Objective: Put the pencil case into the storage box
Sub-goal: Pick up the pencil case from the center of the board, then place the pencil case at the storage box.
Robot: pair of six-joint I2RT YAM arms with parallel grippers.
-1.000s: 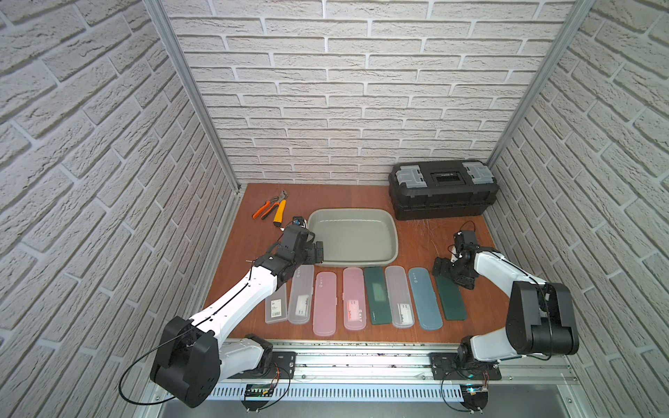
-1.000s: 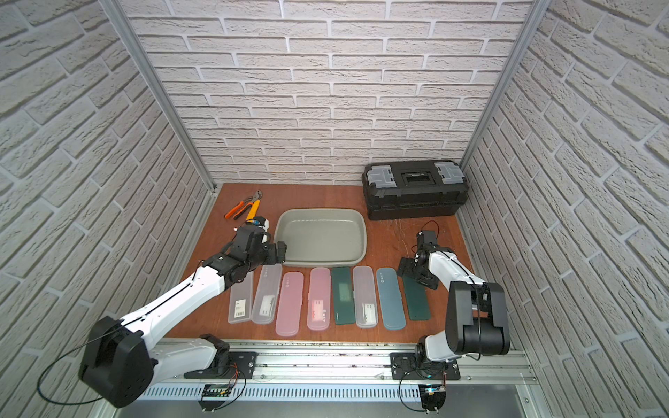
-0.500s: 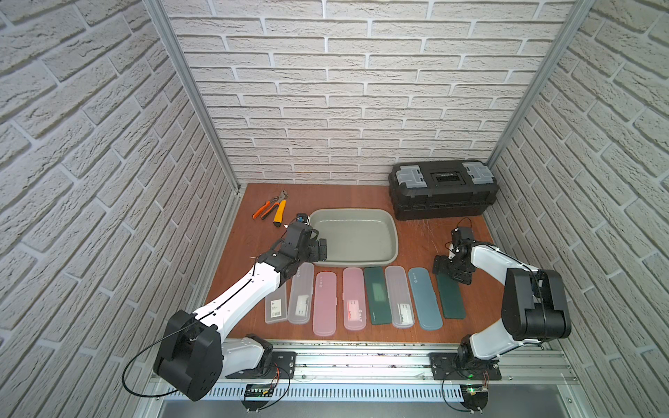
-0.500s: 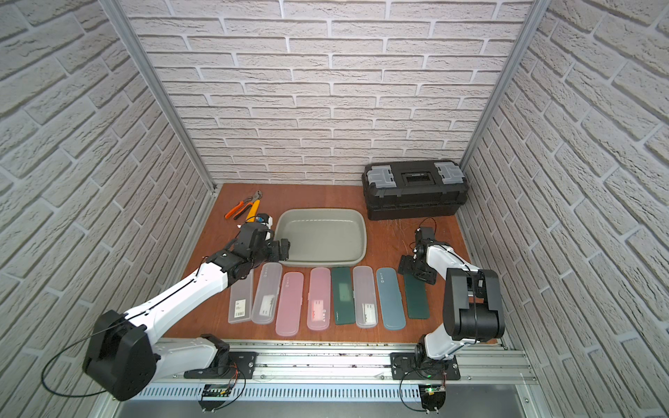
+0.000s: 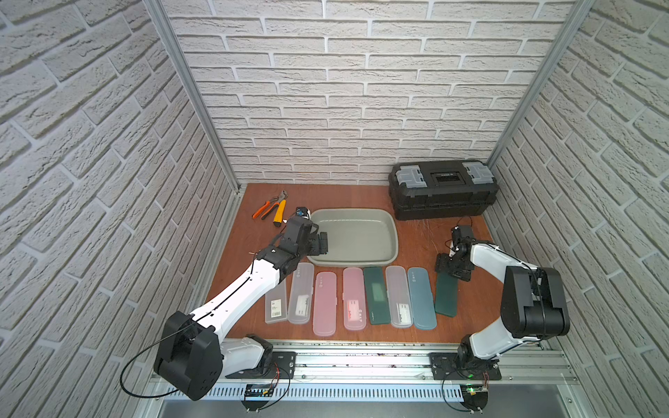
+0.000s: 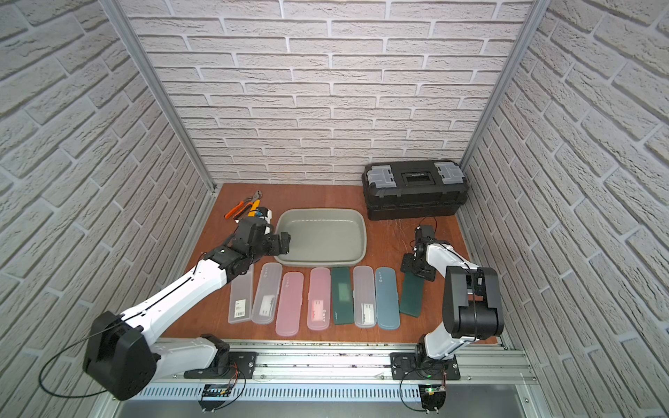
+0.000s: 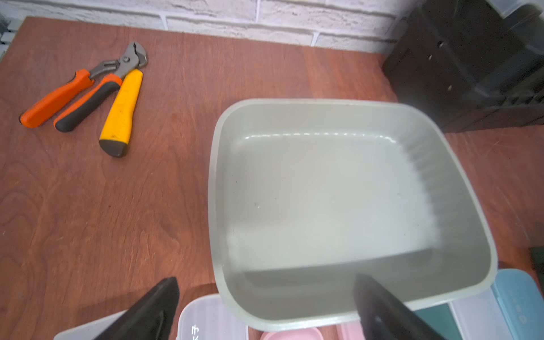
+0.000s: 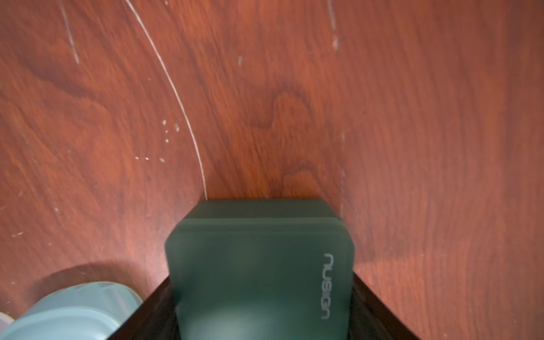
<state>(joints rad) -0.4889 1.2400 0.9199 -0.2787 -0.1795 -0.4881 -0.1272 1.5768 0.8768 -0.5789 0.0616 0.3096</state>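
Dark green pencil case (image 5: pixel 446 298): lying flat on the bench (image 5: pixel 416 249), at lower right of the bench in both top views, well apart from the storage box (image 5: pixel 362 261) sitting mid-frame. Your right pincer (image 5: pixel 452 271) is clamping its upper end, fingers (image 8: pixel 379 312) pressing both long sides. Your left pincer (image 5: pixel 320 243) is hovering spread wide over the box's lower-left corner.

The dark green pencil case (image 8: pixel 259 273) between the right gripper's (image 8: pixel 262 309) fingers reads "nusign" in grey along one edge. The stickers (image 5: pixel 276 310) on cases (image 5: pixel 324 304) farther from that gripper are too small to read.
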